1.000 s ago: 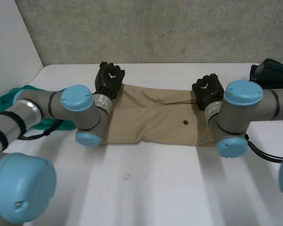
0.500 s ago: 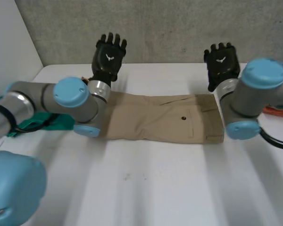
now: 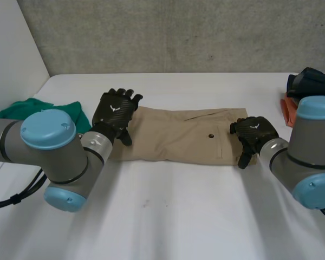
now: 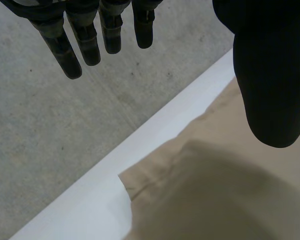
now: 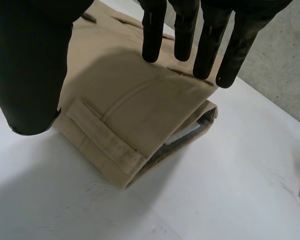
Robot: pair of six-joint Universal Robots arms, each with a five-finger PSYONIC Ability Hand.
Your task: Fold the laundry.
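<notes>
**A:** Since 0.5 s ago, both your hands have moved, and the right one has come down. Your left hand (image 3: 115, 111) is now over the hem end of the khaki trousers (image 3: 176, 135). Your right hand (image 3: 253, 131) is over the waistband end.

**B:** State of the fingers?

**A:** Left: fingers (image 4: 87, 42) straight, thumb apart, nothing held, hanging above the hem corner. Right: fingers (image 5: 182, 35) also straight, reaching over the waistband past the belt loop (image 5: 105, 137). The thumb (image 5: 30, 65) sits at the near edge and nothing is pinched. I cannot tell whether the tips touch the cloth.

**B:** Where do the trousers lie?

**A:** Flat on the white tabletop (image 3: 168, 216), already doubled lengthwise into a long strip running across between your arms. A green cloth (image 3: 38, 107) lies off to the left and a dark garment (image 3: 311, 82) at the far right, neither in play.

**B:** Why a hand at each end?

**A:** My judgement is that you are set up for the crosswise fold, where one end is lifted and carried onto the other. The right thumb beside the edge suits a pinch through the stacked waistband. Take every layer, or the strip may open as you lift.
</notes>
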